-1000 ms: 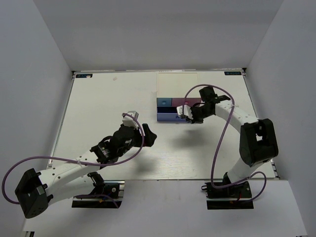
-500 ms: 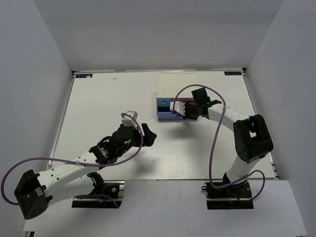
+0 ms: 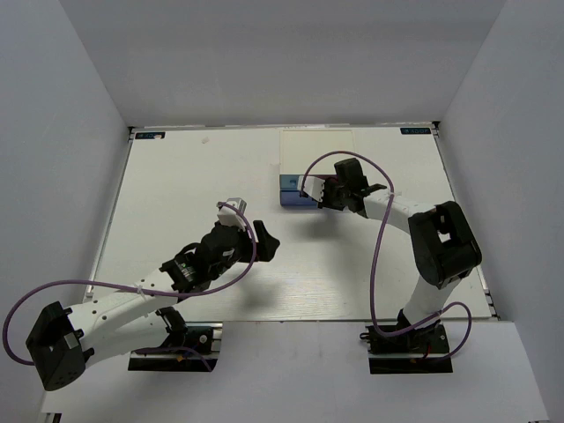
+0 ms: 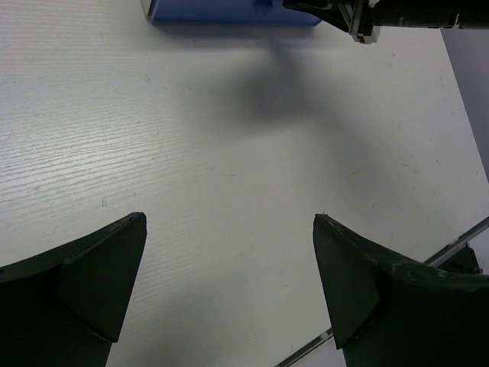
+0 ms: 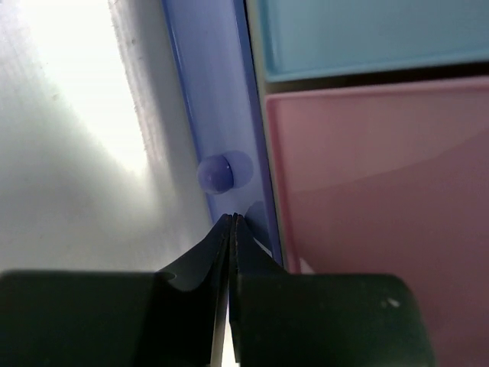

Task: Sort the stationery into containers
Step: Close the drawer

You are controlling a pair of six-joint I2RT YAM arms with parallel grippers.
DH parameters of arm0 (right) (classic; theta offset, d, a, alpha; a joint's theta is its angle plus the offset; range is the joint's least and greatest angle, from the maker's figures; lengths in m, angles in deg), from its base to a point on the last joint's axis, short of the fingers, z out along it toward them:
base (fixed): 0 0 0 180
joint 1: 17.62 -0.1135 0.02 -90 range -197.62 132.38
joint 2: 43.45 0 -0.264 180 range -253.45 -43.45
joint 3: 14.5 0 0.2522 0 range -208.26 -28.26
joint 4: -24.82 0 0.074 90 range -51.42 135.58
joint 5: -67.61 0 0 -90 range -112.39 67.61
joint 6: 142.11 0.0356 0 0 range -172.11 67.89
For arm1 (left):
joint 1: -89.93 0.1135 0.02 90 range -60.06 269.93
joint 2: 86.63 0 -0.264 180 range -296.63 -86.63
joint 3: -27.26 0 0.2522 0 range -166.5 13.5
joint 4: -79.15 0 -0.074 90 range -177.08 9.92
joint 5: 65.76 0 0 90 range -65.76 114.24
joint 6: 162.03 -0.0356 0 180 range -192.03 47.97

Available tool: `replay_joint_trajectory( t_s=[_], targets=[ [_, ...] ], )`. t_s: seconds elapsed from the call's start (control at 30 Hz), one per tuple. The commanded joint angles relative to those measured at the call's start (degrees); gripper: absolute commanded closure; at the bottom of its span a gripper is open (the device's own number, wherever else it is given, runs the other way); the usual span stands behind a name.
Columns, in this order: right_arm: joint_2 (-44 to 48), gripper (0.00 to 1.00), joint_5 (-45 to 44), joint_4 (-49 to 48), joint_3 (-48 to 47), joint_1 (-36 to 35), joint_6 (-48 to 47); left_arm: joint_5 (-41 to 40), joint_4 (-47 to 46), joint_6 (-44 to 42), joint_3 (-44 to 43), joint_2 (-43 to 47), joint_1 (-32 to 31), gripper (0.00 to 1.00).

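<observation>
The white box (image 3: 315,152) stands at the back middle of the table. Its blue drawer front (image 3: 288,182) and wider blue-purple drawer front (image 3: 295,200) face the arms. In the right wrist view I see the blue front (image 5: 359,34), the pink front (image 5: 374,191) and the blue-purple front (image 5: 206,92) with its round knob (image 5: 216,173). My right gripper (image 5: 232,219) is shut and empty, its tips against the blue-purple front just beside the knob; it also shows in the top view (image 3: 322,197). My left gripper (image 4: 229,218) is open and empty over bare table, also in the top view (image 3: 263,242). No highlighters or erasers are in view.
Grey walls enclose the table on three sides. The left wrist view shows the blue-purple drawer (image 4: 229,9) at the top edge with the right gripper (image 4: 359,19) beside it. The table's near edge (image 4: 451,248) runs at the lower right there.
My right gripper has moved left and toward the box, and the wide blue-purple drawer front now sits further in. The left arm has barely moved.
</observation>
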Motion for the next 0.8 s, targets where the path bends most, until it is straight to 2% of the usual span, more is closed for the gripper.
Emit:
replay_joint_trajectory(
  t_s=[0.0, 0.23, 0.33, 0.47, 0.5, 0.53, 0.57, 0.6, 0.63, 0.67, 0.73, 0.77],
  targets=[
    [-0.85, 0.96, -3.63, -7.51, 0.33, -0.85, 2.02, -0.36, -0.60, 0.24, -0.92, 0.24, 0.18, 0.01],
    [0.46, 0.94, -2.59, -5.24, 0.50, -1.12, 2.64, -0.36, -0.07, 0.24, -0.92, 0.24, 0.18, 0.01],
    [4.67, 0.94, 3.73, 0.21, 2.34, -0.68, 2.21, -0.36, 0.46, 0.24, -0.92, 0.76, 0.18, 0.01],
    [13.54, 0.74, 12.61, 5.32, 7.26, -0.68, 3.51, -0.36, 0.46, 0.24, -0.39, 1.81, 0.18, 0.01],
    [14.87, 0.56, 13.93, 7.50, 7.71, -0.59, 5.09, -0.36, 0.46, 0.24, -0.39, 1.82, 0.18, 0.01],
    [17.93, 0.46, 16.90, 8.39, 8.15, -0.41, 6.06, -0.36, 0.46, 0.24, 0.13, 1.82, 0.18, 0.01],
    [18.57, 0.35, 17.19, 8.57, 8.59, -0.50, 11.90, -0.36, 0.46, 0.24, 0.13, 1.82, 0.18, 0.01],
    [19.44, 0.10, 17.37, 8.05, 8.68, -0.50, 14.57, -0.36, 0.46, 0.24, 0.13, 1.82, 0.18, 0.01],
    [20.32, 0.10, 16.24, 7.70, 8.77, -0.59, 17.29, -0.36, 0.46, 0.24, -0.56, 1.30, 0.18, 0.01],
    [21.20, 0.10, 15.70, 7.35, 8.33, -0.50, 24.72, -0.36, 0.46, -0.29, -0.57, 0.68, 0.18, 0.01],
    [21.47, 0.10, 10.54, 6.90, 7.19, -0.67, 28.99, 0.16, 0.46, -0.90, -1.71, -0.11, 0.18, 0.01],
    [21.47, 0.10, 8.77, 6.90, 6.40, -0.68, 34.58, 0.17, 0.46, -0.91, -1.71, -0.90, 0.18, 0.01]
  ],
)
